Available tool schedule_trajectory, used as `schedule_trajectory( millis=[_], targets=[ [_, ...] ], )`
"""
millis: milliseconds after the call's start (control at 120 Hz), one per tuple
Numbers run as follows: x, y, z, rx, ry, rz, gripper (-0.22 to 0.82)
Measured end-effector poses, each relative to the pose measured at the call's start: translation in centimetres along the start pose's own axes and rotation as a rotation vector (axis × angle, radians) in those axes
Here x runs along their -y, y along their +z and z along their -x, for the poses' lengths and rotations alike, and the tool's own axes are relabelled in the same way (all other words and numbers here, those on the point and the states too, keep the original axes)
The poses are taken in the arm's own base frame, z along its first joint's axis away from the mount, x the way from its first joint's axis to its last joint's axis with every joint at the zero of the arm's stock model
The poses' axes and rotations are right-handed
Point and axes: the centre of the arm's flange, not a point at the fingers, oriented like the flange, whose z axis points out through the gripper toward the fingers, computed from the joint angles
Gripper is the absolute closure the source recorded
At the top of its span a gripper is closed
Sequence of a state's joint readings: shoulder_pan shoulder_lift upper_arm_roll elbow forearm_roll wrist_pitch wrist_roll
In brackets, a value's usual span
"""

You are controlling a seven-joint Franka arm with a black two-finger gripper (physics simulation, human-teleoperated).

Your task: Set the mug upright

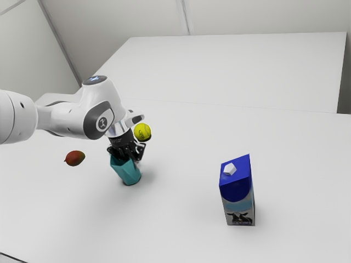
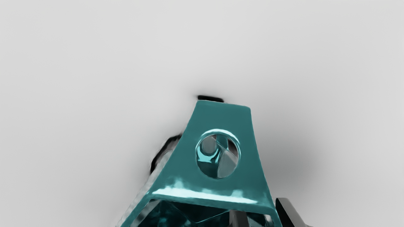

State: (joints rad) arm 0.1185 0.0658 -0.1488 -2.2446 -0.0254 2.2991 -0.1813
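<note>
Under the pincer (image 1: 126,155), upright teal mug (image 1: 127,172)

Pale grey walls (image 1: 247,16) with thin vertical seams behind a broad white table (image 1: 181,219).

No words or numbers can be read. The yellow ball (image 1: 142,129) bears a small dark printed mark, too small to make out as letters. On the robot arm (image 1: 66,118), a round grey badge (image 1: 102,123) at the bend carries a pale sign on a dark ground, its shape unclear, and the dark cap (image 1: 95,80) on top has a small light-blue emblem. The milk carton (image 1: 236,189) carries a black-and-white cow picture (image 1: 239,217) low on its side.
</note>
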Motion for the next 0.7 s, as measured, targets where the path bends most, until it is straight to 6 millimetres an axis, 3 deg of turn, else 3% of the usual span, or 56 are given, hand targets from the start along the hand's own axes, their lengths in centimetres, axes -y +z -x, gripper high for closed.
schedule_trajectory(
  millis=[233, 525, 700],
  targets=[
    [-0.8, -2.6, 0.3, -0.049, 0.017, 0.007, 0.39],
    [-2.9, -7.6, 1.4, -0.121, 0.065, 0.011, 0.16],
    [-3.6, -12.0, 0.0, -0.137, 0.072, 0.017, 0.08]
  ],
)
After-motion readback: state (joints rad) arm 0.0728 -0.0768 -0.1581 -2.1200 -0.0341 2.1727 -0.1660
